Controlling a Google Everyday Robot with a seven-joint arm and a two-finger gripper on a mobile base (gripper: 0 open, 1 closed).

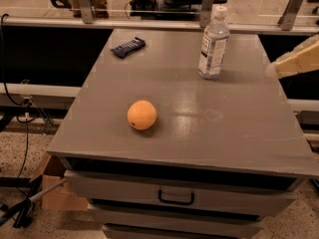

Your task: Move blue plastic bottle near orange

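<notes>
The blue plastic bottle [214, 42] stands upright at the back right of the grey cabinet top [239, 128]; it is clear with a white cap and a pale label. The orange [142, 115] lies on the top toward the front left, well apart from the bottle. My gripper [294, 62] enters from the right edge as a pale cream shape, to the right of the bottle and a little lower in the picture, not touching it.
A dark flat gadget [128, 47] lies at the back left of the top. A metal rail [149, 23] runs behind the cabinet. Drawers with a handle [176, 198] face front. A cardboard box [55, 190] and cables are on the floor at left.
</notes>
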